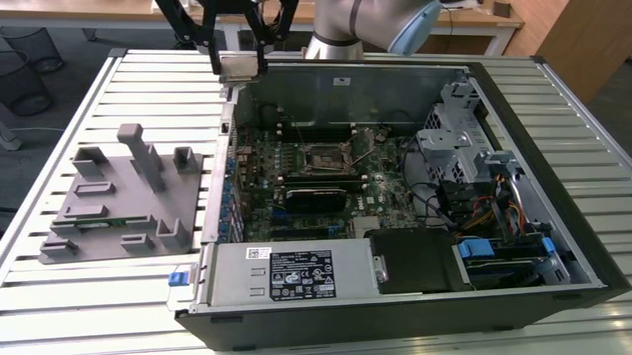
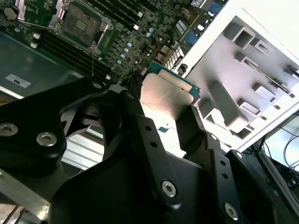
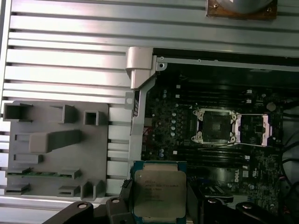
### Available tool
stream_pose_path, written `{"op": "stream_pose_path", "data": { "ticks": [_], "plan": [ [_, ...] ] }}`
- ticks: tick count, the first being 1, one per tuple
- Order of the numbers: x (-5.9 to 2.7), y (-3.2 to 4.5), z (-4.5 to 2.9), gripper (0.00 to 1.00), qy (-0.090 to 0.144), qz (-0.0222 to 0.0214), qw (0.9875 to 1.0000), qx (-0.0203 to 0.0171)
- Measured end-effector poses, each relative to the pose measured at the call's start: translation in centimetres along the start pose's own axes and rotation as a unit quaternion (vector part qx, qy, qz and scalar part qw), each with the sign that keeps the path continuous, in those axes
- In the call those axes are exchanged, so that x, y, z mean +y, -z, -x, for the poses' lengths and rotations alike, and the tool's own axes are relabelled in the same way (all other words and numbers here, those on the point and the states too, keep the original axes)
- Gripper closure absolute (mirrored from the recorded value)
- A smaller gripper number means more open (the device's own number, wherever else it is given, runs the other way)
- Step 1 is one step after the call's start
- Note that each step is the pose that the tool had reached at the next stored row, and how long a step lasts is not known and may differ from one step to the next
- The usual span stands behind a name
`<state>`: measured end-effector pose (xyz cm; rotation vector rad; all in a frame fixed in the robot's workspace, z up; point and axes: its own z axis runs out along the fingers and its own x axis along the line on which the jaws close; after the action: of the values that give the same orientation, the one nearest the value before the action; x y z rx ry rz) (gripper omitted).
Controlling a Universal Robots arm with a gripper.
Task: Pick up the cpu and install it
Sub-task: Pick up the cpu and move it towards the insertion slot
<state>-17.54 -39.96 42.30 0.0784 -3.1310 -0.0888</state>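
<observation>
Closest to the lens in the second wrist view, the gripper's (image 2: 162,114) two black fingers (image 2: 140,126) are closed on the cpu (image 2: 166,93), pinching it by opposite edges, metal lid facing the camera. The chip hangs in the air, flat side roughly level. It is not yet seated anywhere.

Below it in the first wrist view lies the motherboard (image 3: 173,116) of an open computer case (image 1: 375,89). The bare socket (image 3: 212,123) is well apart from the chip, and its metal frame looks folded open beside it. The exterior view puts the chip over the case's far corner on that view's left, just above the wall's rim.

Farther out, a grey holder (image 1: 109,200) rests on the slatted table (image 1: 148,81) beside the case, a green memory stick (image 3: 37,173) lying in one of its slots.

The risks from here, as a judgement: the grip falls on thin edges, so a jolt could let the chip tip or slip and drop onto the board. Brought down turned the wrong way or off-centre, it would likely bend the socket's fine contacts. A low path inward might clip the case wall or the raised frame, knocking the chip askew between the fingers.
</observation>
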Motion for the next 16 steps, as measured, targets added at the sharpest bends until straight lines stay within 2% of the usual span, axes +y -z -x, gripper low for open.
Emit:
{"op": "stream_pose_path", "data": {
  "ticks": [8,16],
  "plan": [
    [1.68,-0.47,1.41,0.46,0.000,-0.0001,1.0000,0.0001],
    [1.95,-1.25,4.09,0.46,0.000,0.0000,1.0000,-0.0001]
  ]
}}
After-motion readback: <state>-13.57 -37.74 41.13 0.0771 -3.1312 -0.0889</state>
